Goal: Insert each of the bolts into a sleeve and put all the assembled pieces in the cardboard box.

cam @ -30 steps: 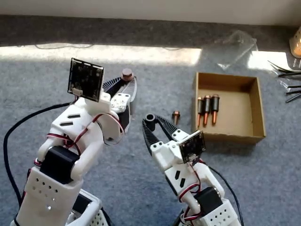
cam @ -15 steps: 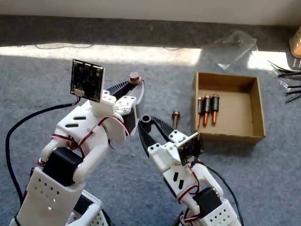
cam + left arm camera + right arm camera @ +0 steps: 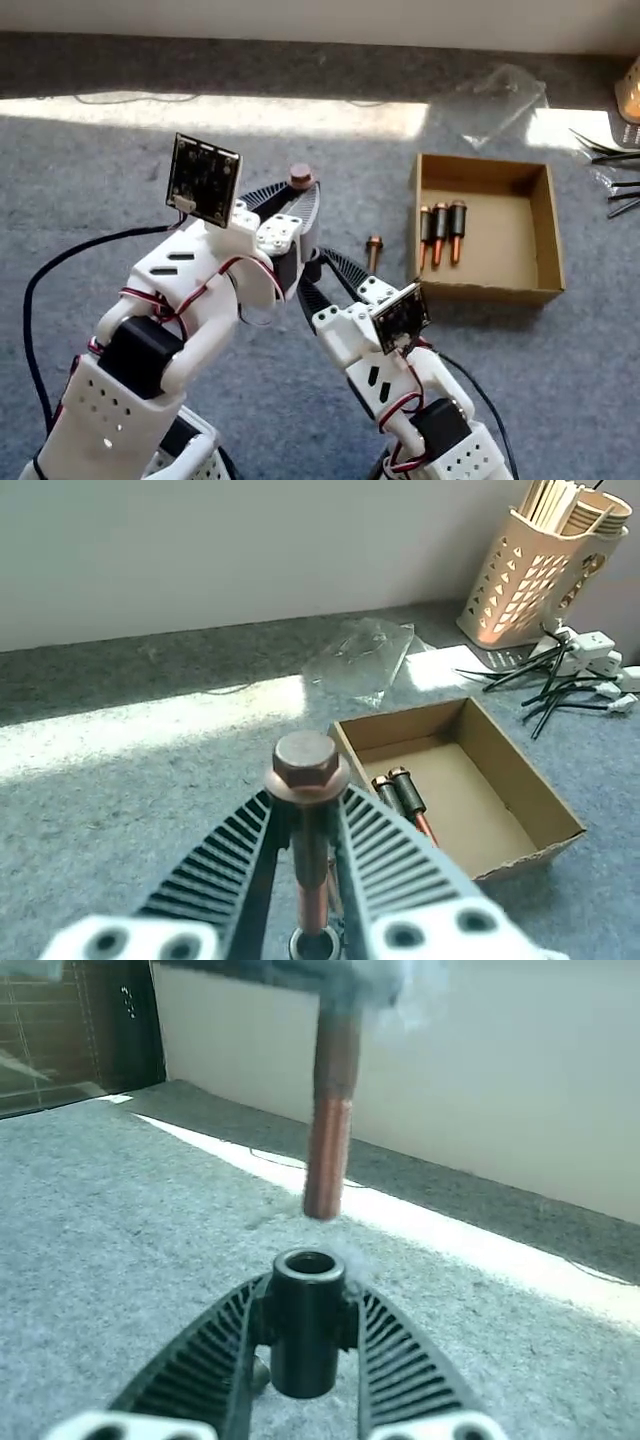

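Left gripper (image 3: 307, 805) was clamped on a bolt (image 3: 305, 763), held just above the sleeve (image 3: 303, 1332) clamped in the right gripper (image 3: 306, 1298).

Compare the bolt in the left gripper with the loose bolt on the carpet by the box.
The copper-coloured hex-head bolt in the left gripper is held off the grey carpet; the loose bolt rests on it. The held bolt points down at the black sleeve; the loose bolt at none. Both look copper-coloured, unsleeved.

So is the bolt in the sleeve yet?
Not in. In the right wrist view the bolt hangs above the open sleeve with a gap between them.
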Tool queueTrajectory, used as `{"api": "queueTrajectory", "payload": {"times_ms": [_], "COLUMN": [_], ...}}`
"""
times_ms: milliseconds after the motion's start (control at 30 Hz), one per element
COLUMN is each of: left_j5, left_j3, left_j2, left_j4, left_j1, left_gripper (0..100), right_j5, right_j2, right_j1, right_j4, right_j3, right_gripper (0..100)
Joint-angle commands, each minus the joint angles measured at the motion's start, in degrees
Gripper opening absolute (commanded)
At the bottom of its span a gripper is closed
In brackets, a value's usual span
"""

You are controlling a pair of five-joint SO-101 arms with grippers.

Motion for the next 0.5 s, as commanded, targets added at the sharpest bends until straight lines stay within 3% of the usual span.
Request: {"api": "queueTrajectory", "payload": {"times_ms": [0,233,467], "left_j5": [-1.3,-4.7,-4.2], "left_j3": [3.7,13.2,14.2], "left_j2": [-5.7,-13.4,-13.8], "left_j4": [-2.1,-10.5,-11.3], "left_j1": [0.9,0.9,0.9], "left_gripper": [0,0,0], "right_j5": [0.8,0.8,0.8], "right_j2": [-0.5,-0.5,-0.5], "right_j1": [-0.5,-0.5,-0.5], "right_j4": [-1.5,-1.5,-1.4], "right_j3": [6.9,6.9,6.9], "right_gripper": [0.5,0.5,0.5]}}
